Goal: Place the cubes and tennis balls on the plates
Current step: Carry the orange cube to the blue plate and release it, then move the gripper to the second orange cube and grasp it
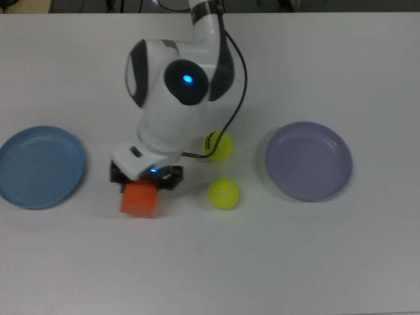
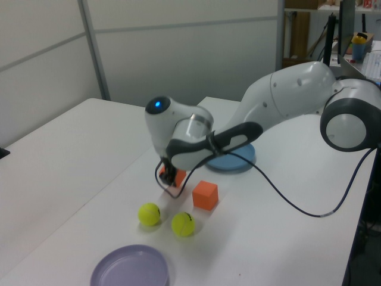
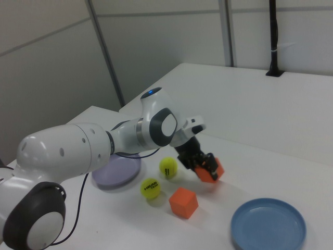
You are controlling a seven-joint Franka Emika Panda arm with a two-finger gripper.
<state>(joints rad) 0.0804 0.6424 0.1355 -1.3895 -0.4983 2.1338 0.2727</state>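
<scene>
White tabletop (image 1: pixel 315 262) under the gripper (image 3: pixel 204 165), which grasps one orange cube (image 3: pixel 211 171) lifted clear.

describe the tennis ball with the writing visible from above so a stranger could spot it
Start at the lavender plate. Two tennis balls lie toward the robot arm from it; take the lettered ball nearest the arm. Its black lettering shows from above, unlike the other ball's.

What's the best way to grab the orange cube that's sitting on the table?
From straight above, with the fingers closing on two opposite side faces of the resting orange cube. It sits flat with its top bare, its sides are flat and parallel, and the tennis balls lie apart from it.
</scene>
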